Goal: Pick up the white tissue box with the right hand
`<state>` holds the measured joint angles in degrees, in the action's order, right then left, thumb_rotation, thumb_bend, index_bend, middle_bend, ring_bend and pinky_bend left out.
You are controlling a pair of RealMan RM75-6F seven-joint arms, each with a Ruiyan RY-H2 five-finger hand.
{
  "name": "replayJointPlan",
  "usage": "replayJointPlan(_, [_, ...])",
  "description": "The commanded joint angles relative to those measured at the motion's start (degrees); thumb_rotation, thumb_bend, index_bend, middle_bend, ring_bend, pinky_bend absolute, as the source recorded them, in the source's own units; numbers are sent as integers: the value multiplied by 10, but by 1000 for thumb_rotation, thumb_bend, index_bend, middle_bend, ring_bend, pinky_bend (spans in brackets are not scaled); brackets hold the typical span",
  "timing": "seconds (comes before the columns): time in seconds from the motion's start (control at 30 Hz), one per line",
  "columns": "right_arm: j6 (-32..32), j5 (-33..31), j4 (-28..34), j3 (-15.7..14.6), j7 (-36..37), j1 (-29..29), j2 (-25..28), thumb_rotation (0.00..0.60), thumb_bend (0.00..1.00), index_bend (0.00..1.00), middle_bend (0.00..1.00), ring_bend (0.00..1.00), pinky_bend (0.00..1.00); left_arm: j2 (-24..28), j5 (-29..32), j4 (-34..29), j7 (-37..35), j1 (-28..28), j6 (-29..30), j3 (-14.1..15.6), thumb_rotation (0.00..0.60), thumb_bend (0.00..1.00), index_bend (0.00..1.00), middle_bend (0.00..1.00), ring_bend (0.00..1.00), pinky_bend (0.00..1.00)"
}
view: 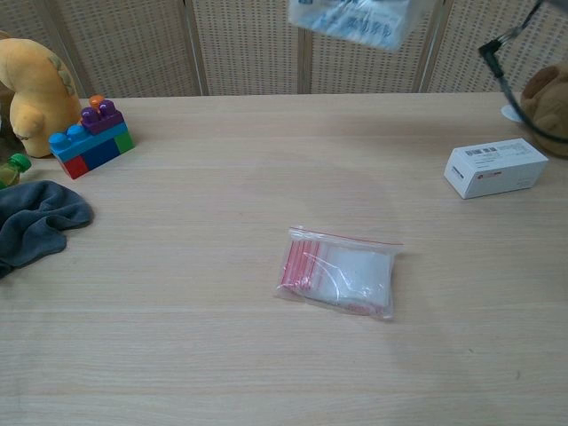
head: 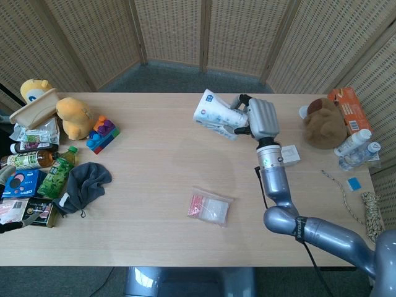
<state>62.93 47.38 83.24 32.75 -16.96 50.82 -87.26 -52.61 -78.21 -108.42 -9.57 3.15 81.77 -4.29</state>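
Note:
The white tissue box [head: 214, 116], a soft white pack with blue print, hangs high above the table, tilted, gripped by my right hand [head: 257, 119]. The fingers wrap its right end. In the chest view only the pack's underside [view: 353, 19] shows at the top edge, and the hand itself is out of that frame. My left hand's fingers appear at the left edge of the head view.
A clear zip bag with red stripes [head: 209, 207] lies mid-table. A small white carton [view: 494, 167] sits to the right, near a brown plush toy [head: 325, 124]. Toy blocks [head: 103, 133], a grey cloth [head: 84, 184], bottles and a yellow plush crowd the left side.

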Motion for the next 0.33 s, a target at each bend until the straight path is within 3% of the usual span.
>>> replayJointPlan(0.03, [37, -9, 69, 9, -35, -30, 58, 600, 189, 542, 507, 519, 624, 2, -6, -3, -3, -2, 3, 2, 600, 0, 31, 0, 0, 0])
replayJointPlan(0.33, [51, -25, 116, 5, -38, -46, 102, 600, 190, 548, 511, 520, 625, 0, -17, -7, 3, -1, 5, 7, 600, 0, 31, 0, 0, 0])
